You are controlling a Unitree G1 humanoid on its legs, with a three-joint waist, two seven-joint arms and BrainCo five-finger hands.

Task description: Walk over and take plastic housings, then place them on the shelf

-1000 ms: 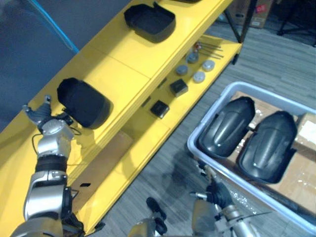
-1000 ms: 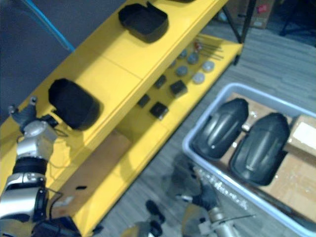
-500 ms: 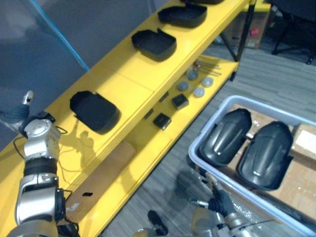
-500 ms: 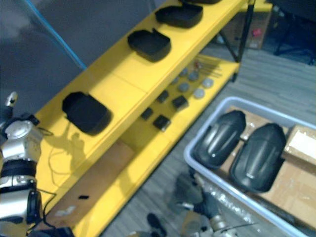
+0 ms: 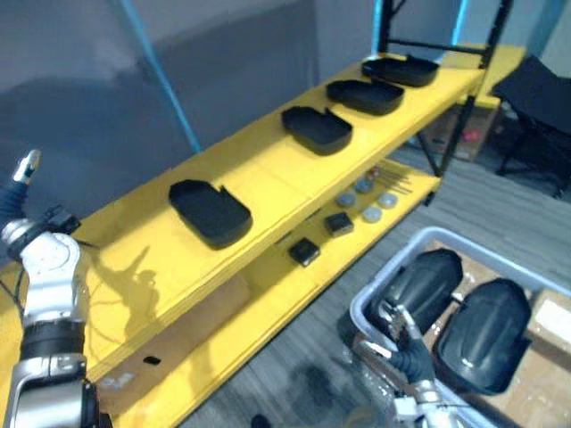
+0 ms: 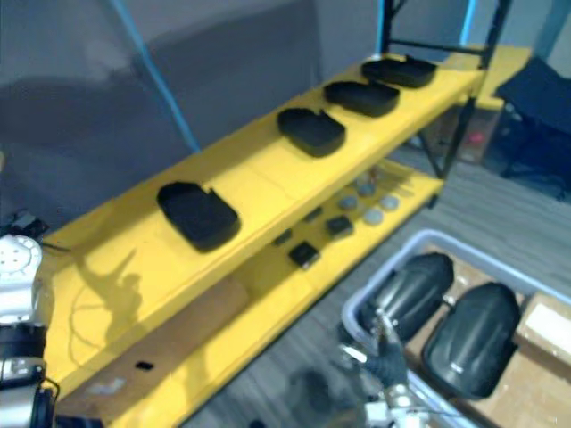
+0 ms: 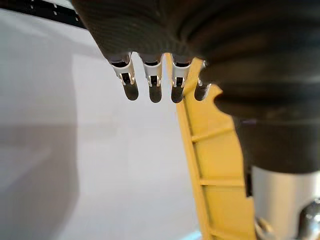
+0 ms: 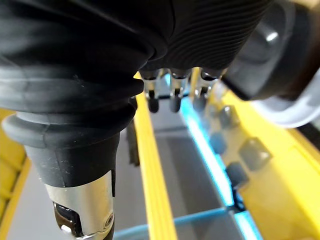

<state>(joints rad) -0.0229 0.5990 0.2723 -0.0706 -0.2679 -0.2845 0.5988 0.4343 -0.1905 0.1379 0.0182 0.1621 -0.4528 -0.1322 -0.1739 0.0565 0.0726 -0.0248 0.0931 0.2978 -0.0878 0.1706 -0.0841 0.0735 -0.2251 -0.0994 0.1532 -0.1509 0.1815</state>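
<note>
Overhead, the eye views show a long yellow shelf (image 5: 268, 178) with a smooth painted top. Four matte black housings (image 5: 211, 211) (image 5: 317, 129) (image 5: 366, 95) (image 5: 401, 70) lie on it in a spaced row, shallow and tray-like with rounded corners, open side up. On the lower level sit round grey discs (image 5: 370, 201), small black blocks (image 5: 305, 251) and a flat sheet of brown cardboard (image 5: 169, 334). Beside the shelf, on the grey floor, a pale plastic bin (image 5: 359, 308) holds two glossy domed housings (image 5: 424, 285) (image 5: 486, 334) side by side, smooth and dark. The right hand (image 5: 406, 352) is raised just in front of the bin's near rim. Its wrist view adds the fingers (image 8: 172, 92) hanging loose in a row, holding nothing, with one gleaming housing and the bin's pale rim past them. The left hand (image 5: 20, 183) is up at the shelf's near end. From its wrist, the fingers (image 7: 153, 82) are likewise relaxed and empty, beside a ribbed yellow edge against a pale surface.
</note>
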